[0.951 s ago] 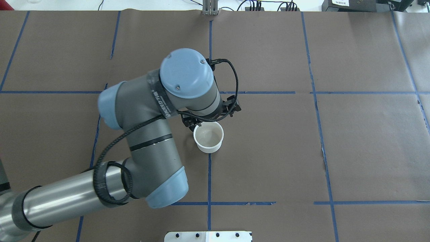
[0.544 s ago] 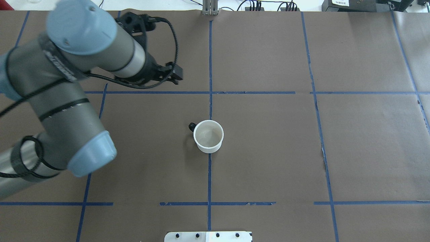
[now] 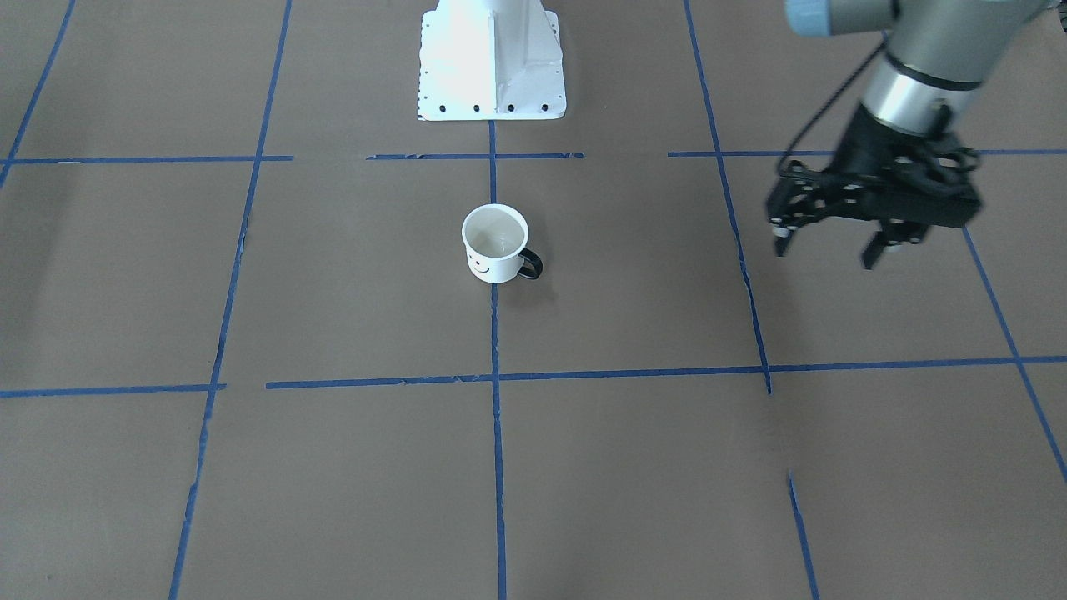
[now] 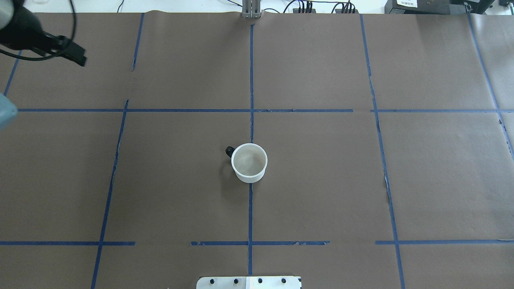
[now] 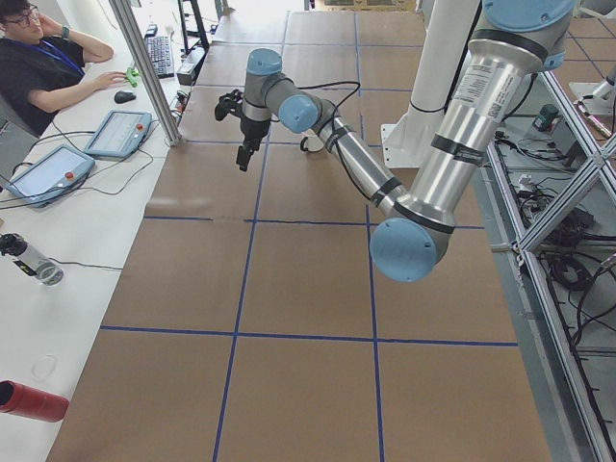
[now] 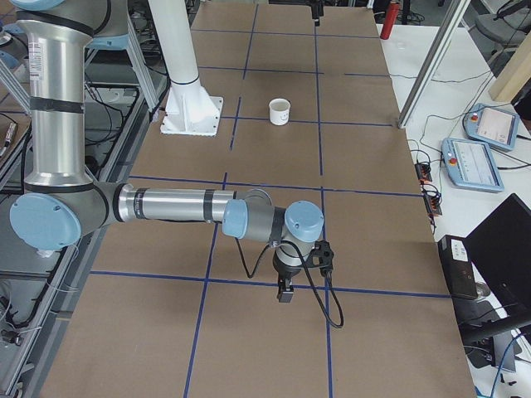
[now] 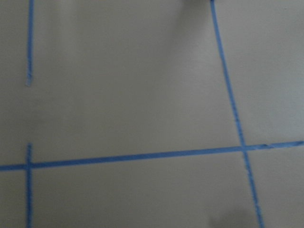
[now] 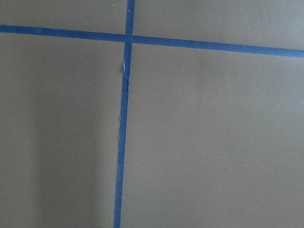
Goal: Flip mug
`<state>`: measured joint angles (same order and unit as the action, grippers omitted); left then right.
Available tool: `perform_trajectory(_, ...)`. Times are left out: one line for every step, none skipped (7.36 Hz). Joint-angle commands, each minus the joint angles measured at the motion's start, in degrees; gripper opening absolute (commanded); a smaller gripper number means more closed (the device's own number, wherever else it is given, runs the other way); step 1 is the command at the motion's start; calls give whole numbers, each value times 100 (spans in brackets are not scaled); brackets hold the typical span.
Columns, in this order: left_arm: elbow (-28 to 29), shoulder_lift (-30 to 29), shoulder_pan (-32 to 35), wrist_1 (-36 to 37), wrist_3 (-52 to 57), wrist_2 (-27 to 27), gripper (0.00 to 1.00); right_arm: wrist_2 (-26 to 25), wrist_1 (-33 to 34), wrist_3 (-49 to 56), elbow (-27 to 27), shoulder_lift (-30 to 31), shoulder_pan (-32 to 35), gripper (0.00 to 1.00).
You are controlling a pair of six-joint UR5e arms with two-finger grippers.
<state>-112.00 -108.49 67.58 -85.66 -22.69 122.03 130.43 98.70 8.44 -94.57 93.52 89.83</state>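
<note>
A: Where's the mug (image 3: 494, 243)?
B: Upright on the table (image 4: 321, 180), mouth up, sitting right on the centre blue tape line (image 3: 493, 333). It's in front of the white base plate (image 3: 492, 83), with a gap between them. Nothing is touching it.
A: Orientation?
B: The smiley face (image 3: 480, 266) points at the front camera. The handle (image 3: 531, 264) sticks out toward the robot's left. In the overhead view the inside looks empty.
A: Left gripper (image 3: 825, 250)?
B: In the air, well apart from the mug, over on the robot's left side. The fingers (image 3: 780, 242) point down and the jaws are spread wide with nothing between them. Overhead it sits at the far-left corner of the frame, mostly cropped.
A: Right gripper (image 6: 284, 292)?
B: It only shows in the right side view. It's well above the brown paper at the robot's right end of the table, pointing down, over a tape line. It's a long way from the mug. I can't tell whether the jaws are apart or together.
A: Wrist cams?
B: Both show just brown paper and blue tape. The left one is blurred. The right one is sharp, looking at a tape crossing (image 8: 128, 39).
</note>
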Motion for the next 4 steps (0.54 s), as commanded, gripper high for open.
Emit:
perform_trajectory(658,966,1411,-73,2103,610,100,0,0,0,0,0,0,100)
perform_trajectory(819,1405,1547,-56,2285,612,100,0,0,0,0,0,0,100)
perform_trajectory(1055,1679,1557,-47,2287,620,100,0,0,0,0,0,0,100)
perform_trajectory(1301,1829,1592,-56,2313,638,100,0,0,0,0,0,0,100)
